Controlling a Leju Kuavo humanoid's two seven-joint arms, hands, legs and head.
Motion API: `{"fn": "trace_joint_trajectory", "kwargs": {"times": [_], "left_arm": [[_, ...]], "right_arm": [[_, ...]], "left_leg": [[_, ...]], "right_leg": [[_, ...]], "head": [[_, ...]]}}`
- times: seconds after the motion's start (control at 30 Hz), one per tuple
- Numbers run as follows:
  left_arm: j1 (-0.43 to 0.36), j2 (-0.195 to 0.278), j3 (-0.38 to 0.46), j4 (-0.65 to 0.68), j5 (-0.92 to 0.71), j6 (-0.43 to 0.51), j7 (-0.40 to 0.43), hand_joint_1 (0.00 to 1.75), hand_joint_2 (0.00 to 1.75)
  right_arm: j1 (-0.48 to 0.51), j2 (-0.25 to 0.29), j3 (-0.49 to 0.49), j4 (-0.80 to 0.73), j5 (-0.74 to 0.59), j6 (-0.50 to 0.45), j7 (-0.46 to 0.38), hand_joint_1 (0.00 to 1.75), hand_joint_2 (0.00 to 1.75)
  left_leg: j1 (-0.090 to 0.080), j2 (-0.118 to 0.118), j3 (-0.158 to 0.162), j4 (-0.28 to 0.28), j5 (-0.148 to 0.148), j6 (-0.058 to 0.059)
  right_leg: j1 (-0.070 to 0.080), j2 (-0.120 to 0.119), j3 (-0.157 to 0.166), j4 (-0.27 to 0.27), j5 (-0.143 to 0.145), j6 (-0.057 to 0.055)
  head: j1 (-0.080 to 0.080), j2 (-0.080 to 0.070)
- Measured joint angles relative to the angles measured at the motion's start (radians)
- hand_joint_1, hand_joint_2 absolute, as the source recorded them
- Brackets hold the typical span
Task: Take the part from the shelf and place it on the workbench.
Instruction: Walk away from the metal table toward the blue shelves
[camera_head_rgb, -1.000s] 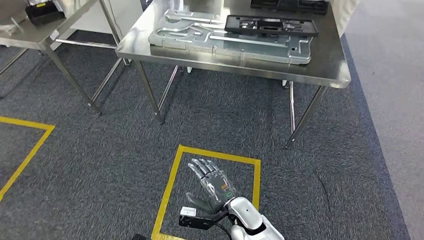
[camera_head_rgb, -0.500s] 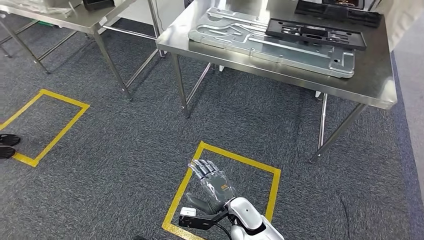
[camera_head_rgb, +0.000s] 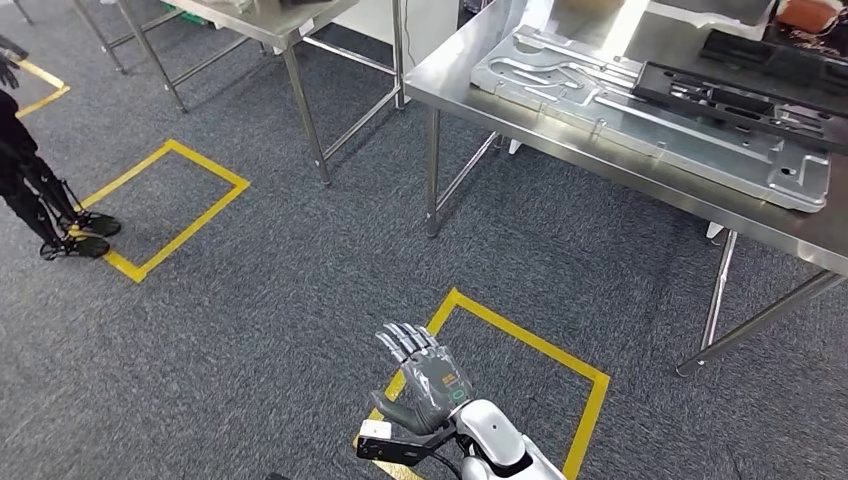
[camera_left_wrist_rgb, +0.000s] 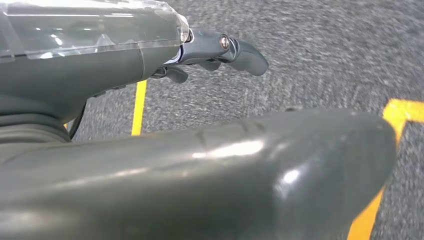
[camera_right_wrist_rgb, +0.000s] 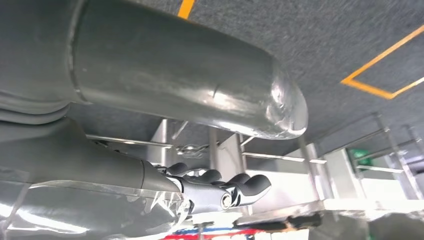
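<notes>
The view has swung left, the robot turning from the worktop (camera_head_rgb: 640, 160) where a grey metal plate (camera_head_rgb: 650, 115) lies, both robot hands (camera_head_rgb: 425, 380) (camera_right_wrist_rgb: 220, 192) spread, empty; shelf unseen.

Grey carpet floor (camera_head_rgb: 300, 300) lies under the fingers (camera_head_rgb: 405, 340). A yellow taped square (camera_head_rgb: 530, 345) is marked on it directly below and to the right of them. A second yellow square (camera_head_rgb: 215, 170) lies well off to their left. On its far-left corner stand dark legs in black shoes (camera_head_rgb: 80, 235). Ahead and left of the fingers rises a steel bench (camera_head_rgb: 305, 110) on thin legs.
</notes>
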Motion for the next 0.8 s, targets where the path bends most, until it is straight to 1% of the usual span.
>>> {"fn": "trace_joint_trajectory", "kwargs": {"times": [0.03, 0.07, 0.1, 0.13, 0.17, 0.2, 0.23, 0.27, 0.3, 0.33, 0.37, 0.4, 0.43, 0.47, 0.5, 0.53, 0.6, 0.63, 0.67, 0.7, 0.73, 0.77, 0.8], "left_arm": [[0.001, 0.000, 0.000, 0.000, 0.000, -0.001, 0.002, 0.00, 0.00], [0.002, 0.000, 0.000, 0.000, 0.000, -0.002, 0.005, 0.00, 0.00], [0.005, 0.002, 0.000, 0.000, 0.000, -0.003, 0.007, 0.00, 0.00], [0.008, 0.002, 0.000, 0.000, 0.000, -0.003, 0.010, 0.00, 0.00], [0.009, 0.003, 0.000, -0.001, 0.000, -0.004, 0.011, 0.00, 0.00], [0.008, 0.004, 0.000, -0.001, 0.000, -0.004, 0.012, 0.00, 0.00], [0.005, 0.004, 0.000, -0.001, 0.000, -0.005, 0.013, 0.00, 0.00], [0.004, 0.004, 0.000, -0.001, 0.000, -0.005, 0.014, 0.00, 0.00], [0.004, 0.004, 0.000, -0.001, 0.000, -0.006, 0.015, 0.00, 0.00], [0.005, 0.004, 0.000, -0.001, 0.000, -0.006, 0.016, 0.00, 0.00], [0.007, 0.004, 0.000, -0.001, 0.000, -0.006, 0.017, 0.00, 0.00], [0.008, 0.004, 0.000, -0.001, 0.000, -0.006, 0.017, 0.00, 0.00], [0.008, 0.004, 0.000, -0.001, 0.001, -0.006, 0.017, 0.00, 0.00], [0.007, 0.005, 0.000, -0.001, 0.002, -0.006, 0.017, 0.00, 0.00], [0.006, 0.005, 0.000, -0.001, 0.002, -0.006, 0.017, 0.00, 0.00], [0.006, 0.005, 0.000, -0.001, 0.003, -0.006, 0.017, 0.00, 0.00], [0.009, 0.005, 0.000, -0.001, 0.004, -0.005, 0.017, 0.00, 0.00], [0.012, 0.004, 0.000, -0.001, 0.005, -0.004, 0.018, 0.00, 0.00], [0.012, 0.004, 0.000, -0.001, 0.005, -0.003, 0.018, 0.00, 0.00], [0.012, 0.004, 0.000, -0.001, 0.006, -0.002, 0.019, 0.00, 0.00], [0.010, 0.004, 0.001, -0.001, 0.006, -0.001, 0.019, 0.00, 0.00], [0.009, 0.004, 0.001, -0.001, 0.006, 0.000, 0.019, 0.00, 0.00], [0.009, 0.004, 0.001, -0.001, 0.006, 0.000, 0.020, 0.00, 0.00]], "right_arm": [[-0.001, 0.000, 0.000, 0.000, 0.001, 0.002, 0.000, 0.00, 0.00], [-0.002, 0.001, 0.001, -0.001, 0.002, 0.004, 0.000, 0.00, 0.00], [-0.004, 0.003, 0.002, -0.002, 0.002, 0.005, 0.000, 0.00, 0.00], [-0.007, 0.006, 0.003, -0.003, 0.003, 0.006, 0.000, 0.00, 0.00], [-0.008, 0.009, 0.004, -0.004, 0.003, 0.006, 0.000, 0.00, 0.00], [-0.009, 0.011, 0.005, -0.004, 0.003, 0.007, -0.001, 0.00, 0.00], [-0.008, 0.012, 0.005, -0.004, 0.003, 0.008, -0.001, 0.00, 0.00], [-0.008, 0.012, 0.005, -0.004, 0.003, 0.010, -0.001, 0.00, 0.00], [-0.007, 0.011, 0.005, -0.003, 0.003, 0.012, -0.001, 0.00, 0.00], [-0.006, 0.011, 0.006, -0.003, 0.003, 0.013, -0.001, 0.00, 0.00], [-0.006, 0.011, 0.006, -0.003, 0.003, 0.015, -0.001, 0.00, 0.00], [-0.007, 0.011, 0.007, -0.003, 0.003, 0.016, -0.001, 0.00, 0.00], [-0.007, 0.011, 0.008, -0.003, 0.003, 0.017, -0.001, 0.00, 0.00], [-0.008, 0.011, 0.009, -0.003, 0.004, 0.018, -0.001, 0.00, 0.00], [-0.008, 0.011, 0.010, -0.003, 0.004, 0.019, -0.001, 0.00, 0.00], [-0.009, 0.012, 0.010, -0.003, 0.004, 0.021, -0.001, 0.00, 0.00], [-0.011, 0.013, 0.013, -0.003, 0.004, 0.025, -0.004, 0.00, 0.00], [-0.012, 0.014, 0.016, -0.004, 0.003, 0.026, -0.006, 0.00, 0.00], [-0.013, 0.014, 0.018, -0.004, 0.002, 0.026, -0.009, 0.00, 0.00], [-0.014, 0.014, 0.020, -0.004, -0.001, 0.027, -0.011, 0.00, 0.00], [-0.013, 0.013, 0.021, -0.003, -0.003, 0.027, -0.013, 0.00, 0.00], [-0.010, 0.010, 0.022, -0.001, -0.006, 0.027, -0.015, 0.00, 0.00], [-0.007, 0.007, 0.022, 0.001, -0.008, 0.027, -0.016, 0.00, 0.00]], "left_leg": [[0.003, -0.011, -0.003, -0.001, 0.001, -0.006], [0.006, -0.023, -0.007, -0.003, 0.002, -0.013], [0.006, -0.023, -0.007, -0.004, 0.002, -0.018], [0.003, -0.004, -0.010, 0.005, -0.006, -0.024], [0.001, 0.025, -0.021, 0.031, -0.023, -0.031], [0.002, 0.062, -0.042, 0.079, -0.050, -0.037], [0.005, 0.091, -0.076, 0.145, -0.082, -0.045], [0.011, 0.105, -0.111, 0.209, -0.108, -0.052], [0.017, 0.113, -0.137, 0.256, -0.121, -0.059], [0.023, 0.118, -0.144, 0.266, -0.114, -0.064], [0.027, 0.123, -0.130, 0.237, -0.090, -0.068], [0.030, 0.137, -0.096, 0.170, -0.052, -0.071], [0.028, 0.163, -0.056, 0.094, -0.021, -0.071], [0.025, 0.183, -0.023, 0.034, 0.002, -0.066], [0.022, 0.198, -0.003, -0.006, 0.014, -0.059], [0.017, 0.199, 0.001, -0.017, 0.012, -0.051], [0.017, 0.173, -0.003, -0.017, 0.013, -0.036], [0.018, 0.162, -0.002, -0.020, 0.015, -0.030], [0.020, 0.150, 0.000, -0.024, 0.017, -0.023], [0.023, 0.138, 0.002, -0.026, 0.018, -0.017], [0.021, 0.125, 0.002, -0.027, 0.018, -0.013], [0.019, 0.111, 0.002, -0.026, 0.018, -0.009], [0.017, 0.096, 0.003, -0.026, 0.017, -0.007]], "right_leg": [[0.001, 0.005, 0.005, -0.011, -0.003, -0.002], [0.001, -0.004, 0.008, -0.018, -0.001, -0.003], [-0.001, -0.016, 0.013, -0.026, 0.001, -0.006], [-0.005, -0.029, 0.021, -0.034, 0.002, -0.011], [-0.009, -0.044, 0.029, -0.043, 0.003, -0.015], [-0.010, -0.061, 0.036, -0.049, 0.003, -0.018], [-0.010, -0.078, 0.040, -0.051, 0.000, -0.020], [-0.010, -0.095, 0.042, -0.051, -0.003, -0.019], [-0.011, -0.111, 0.044, -0.051, -0.006, -0.018], [-0.012, -0.126, 0.046, -0.051, -0.009, -0.016], [-0.013, -0.139, 0.050, -0.050, -0.012, -0.013], [-0.014, -0.152, 0.055, -0.050, -0.016, -0.009], [-0.013, -0.164, 0.062, -0.050, -0.022, -0.004], [-0.011, -0.174, 0.068, -0.049, -0.027, 0.002], [-0.009, -0.184, 0.072, -0.049, -0.031, 0.009], [-0.006, -0.193, 0.075, -0.050, -0.034, 0.014], [-0.006, -0.207, 0.080, -0.052, -0.038, 0.026], [-0.008, -0.191, 0.080, -0.046, -0.046, 0.031], [-0.011, -0.165, 0.071, -0.021, -0.064, 0.034], [-0.013, -0.133, 0.050, 0.026, -0.093, 0.036], [-0.013, -0.102, 0.017, 0.095, -0.126, 0.035], [-0.012, -0.089, -0.024, 0.172, -0.156, 0.033], [-0.010, -0.085, -0.060, 0.231, -0.171, 0.031]], "head": [[0.000, 0.000], [0.000, 0.000], [0.000, 0.000], [0.000, 0.000], [-0.001, 0.000], [-0.001, 0.000], [-0.001, 0.000], [-0.001, 0.000], [-0.001, 0.000], [-0.001, 0.000], [-0.001, 0.000], [-0.001, 0.000], [-0.001, 0.000], [-0.001, 0.000], [0.000, 0.000], [0.000, 0.000], [0.000, 0.000], [-0.001, 0.000], [0.000, 0.000], [0.000, 0.000], [0.000, 0.000], [0.000, 0.000], [0.000, 0.000]]}}
